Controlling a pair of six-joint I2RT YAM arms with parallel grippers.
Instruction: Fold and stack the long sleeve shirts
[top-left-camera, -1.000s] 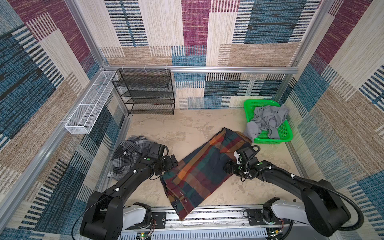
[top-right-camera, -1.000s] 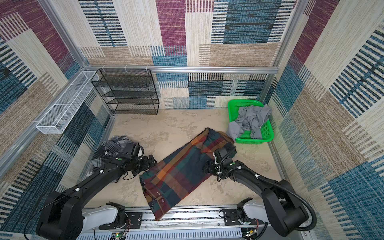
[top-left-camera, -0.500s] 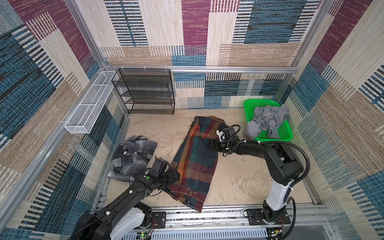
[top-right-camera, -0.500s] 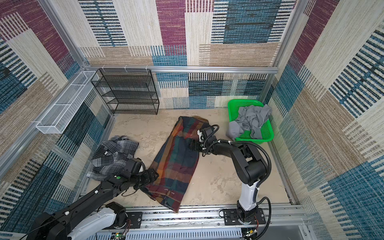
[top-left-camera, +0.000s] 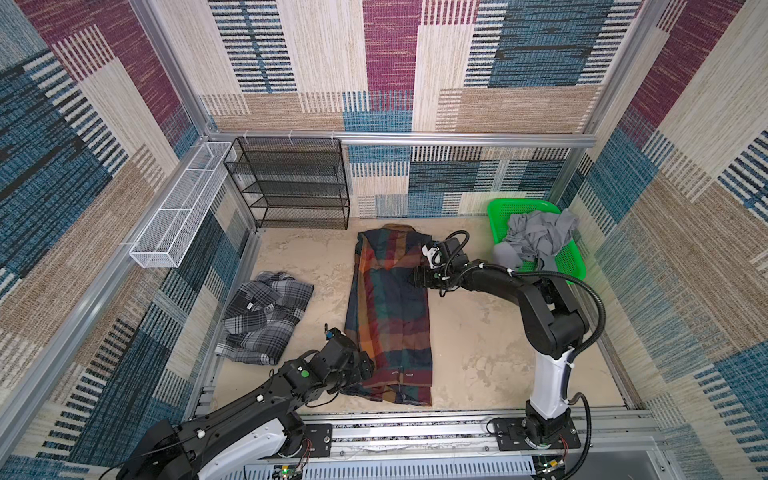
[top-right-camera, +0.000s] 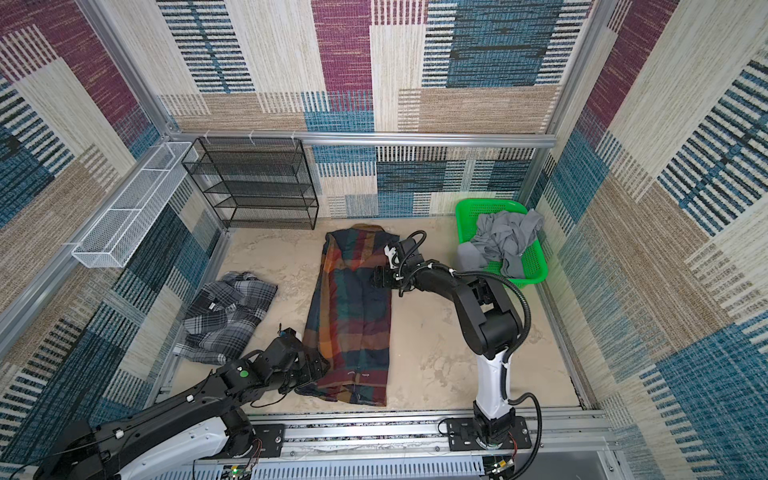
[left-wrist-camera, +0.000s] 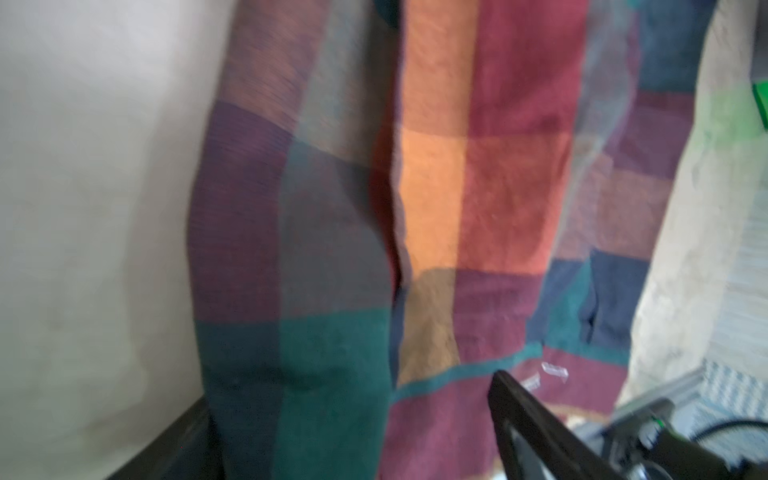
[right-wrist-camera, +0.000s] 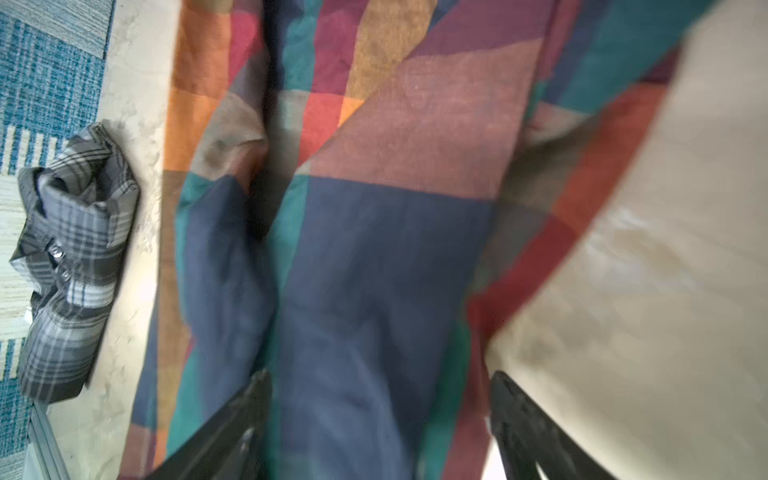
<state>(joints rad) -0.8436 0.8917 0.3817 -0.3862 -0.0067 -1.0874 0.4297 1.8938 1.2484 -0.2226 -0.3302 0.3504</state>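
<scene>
The large navy, orange, red and green plaid shirt (top-left-camera: 388, 316) (top-right-camera: 353, 316) lies as a long strip running from the back of the table to its front edge. Its near left corner has my left gripper (top-left-camera: 365, 370) (left-wrist-camera: 351, 386) over it, jaws wide apart and the cloth spread flat between the fingers. At the strip's right edge near the far end, my right gripper (top-left-camera: 417, 276) (right-wrist-camera: 380, 376) is open too, its fingers either side of navy cloth. The smaller grey-black-white plaid shirt (top-left-camera: 266, 316) (right-wrist-camera: 75, 257) lies crumpled to the left, apart from both grippers.
A green basket (top-left-camera: 519, 203) holding grey cloth (top-left-camera: 536, 237) stands at the back right, close behind the right arm. A black wire rack (top-left-camera: 291, 183) stands against the back wall. On the left wall hangs a white wire basket (top-left-camera: 178, 216). A metal rail runs along the front.
The large shirt has swung from a diagonal lie to straight front-to-back. The right gripper moved toward the back with its far end; the left gripper moved toward the front edge.
</scene>
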